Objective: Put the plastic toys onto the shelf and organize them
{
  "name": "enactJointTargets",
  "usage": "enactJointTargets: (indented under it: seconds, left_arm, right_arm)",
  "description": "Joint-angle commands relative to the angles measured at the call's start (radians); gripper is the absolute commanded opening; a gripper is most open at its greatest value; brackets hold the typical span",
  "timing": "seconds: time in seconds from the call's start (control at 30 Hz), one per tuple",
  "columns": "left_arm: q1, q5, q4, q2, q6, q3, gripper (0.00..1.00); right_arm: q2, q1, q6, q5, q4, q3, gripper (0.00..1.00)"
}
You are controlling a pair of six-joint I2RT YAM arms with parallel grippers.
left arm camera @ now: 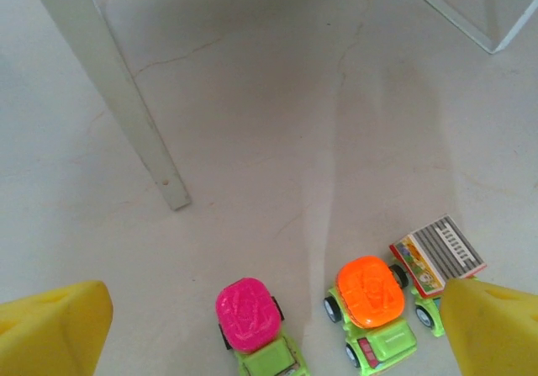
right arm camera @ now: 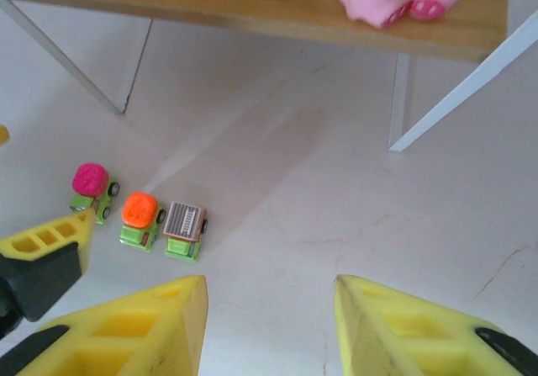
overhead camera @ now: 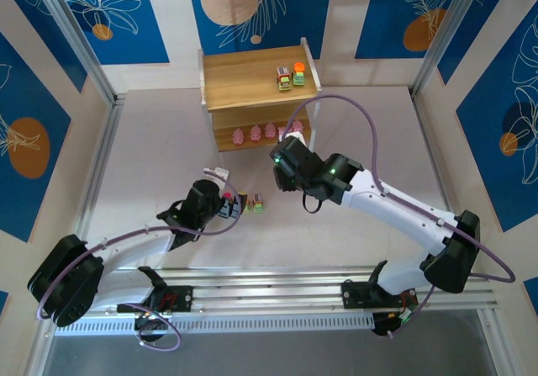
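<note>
Three toy trucks [overhead camera: 244,203] wait on the bench [overhead camera: 361,140] in front of the shelf [overhead camera: 244,77] as the left end effector [overhead camera: 225,202] hovers low over them, its yellow fingers [left arm camera: 50,330] spread wide and gripping nothing. The pink-topped truck [left arm camera: 248,317] sits between those fingers. The orange-topped truck [left arm camera: 370,296] is just beside it, and the grey-topped truck [left arm camera: 437,258] sits close against the orange one, by the right-hand finger. Two green trucks [overhead camera: 291,76] already stand on the shelf's top board, and five pink pigs [overhead camera: 269,130] line the lower one. The right end effector [right arm camera: 269,296] hangs nearer the shelf, its jaws apart and empty.

The step in hand looks to be picking up the pink-topped truck. To do it cleanly, the left arm would best centre on that truck alone, come straight down and close across its narrow sides, since the orange neighbour is near enough to be nudged or caught. The right arm is well advised to leave the route to the top board open.
</note>
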Motion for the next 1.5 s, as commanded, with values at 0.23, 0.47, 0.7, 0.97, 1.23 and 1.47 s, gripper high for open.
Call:
enactJointTargets:
  seconds: [0.23,0.47,0.7,0.97,1.23,1.47]
  left_arm:
    - [-0.002,-0.094,-0.101,0.024,-0.011,0.062,1.00]
    - [0.003,-0.113,-0.131,0.043,-0.018,0.077,1.00]
    - [0.023,-0.117,-0.149,0.049,-0.034,0.078,1.00]
    - [0.050,-0.086,-0.161,0.060,-0.050,0.082,1.00]
    - [0.075,-0.057,-0.161,0.057,-0.065,0.075,1.00]
    - [0.094,-0.042,-0.159,0.049,-0.079,0.068,1.00]
  right_arm:
    - [0.081,0.041,0.121,-0.054,0.100,-0.048,0.44]
    - [0.163,0.054,0.160,-0.079,0.129,-0.053,0.44]
    - [0.238,0.056,0.186,-0.102,0.158,-0.057,0.44]
    - [0.322,0.057,0.197,-0.121,0.175,-0.042,0.44]
    - [0.393,0.054,0.203,-0.150,0.199,-0.023,0.44]
    - [0.444,0.049,0.203,-0.169,0.210,-0.003,0.45]
